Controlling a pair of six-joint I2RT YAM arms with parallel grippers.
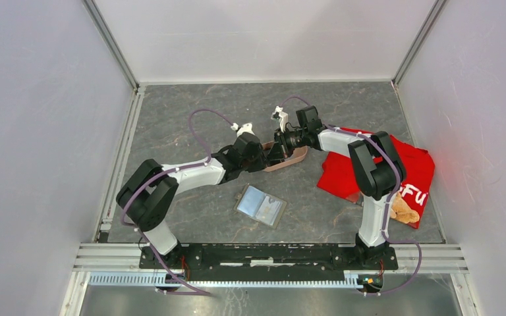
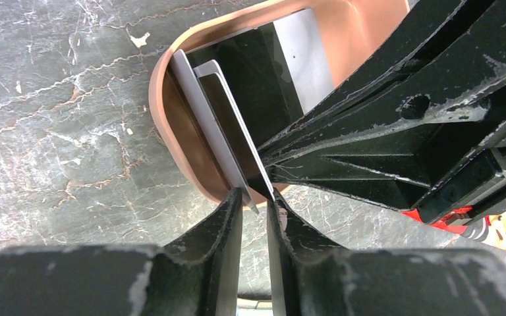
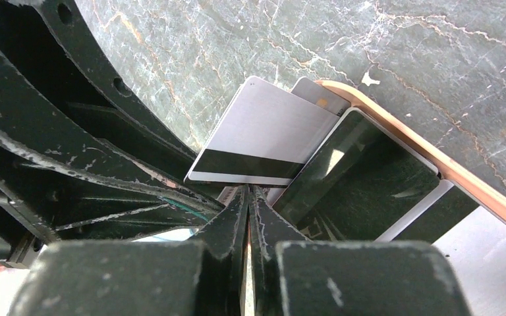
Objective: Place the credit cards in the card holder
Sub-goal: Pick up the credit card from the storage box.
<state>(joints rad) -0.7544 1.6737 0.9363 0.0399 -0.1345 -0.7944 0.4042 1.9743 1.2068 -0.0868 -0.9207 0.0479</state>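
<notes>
Overhead, I see one grey folding card holder (image 1: 261,205) lying open on the marble worktop (image 1: 191,118), apart from one pink oval tray (image 1: 296,158).

Left wrist: two thin silvery credit cards (image 2: 216,125) stand on edge in that tray, long axes running toward my left gripper (image 2: 255,201). I cannot tell whether its jaws pinch them.

Right wrist: the right gripper (image 3: 248,192) has its jaws clenched on the edge of a tilted black-striped card (image 3: 263,125).

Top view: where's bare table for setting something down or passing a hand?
Bare table: far left, between wall and left arm, and near, between card holder and red cloth. Crowded around the pink tray, where the right arm joins it.
</notes>
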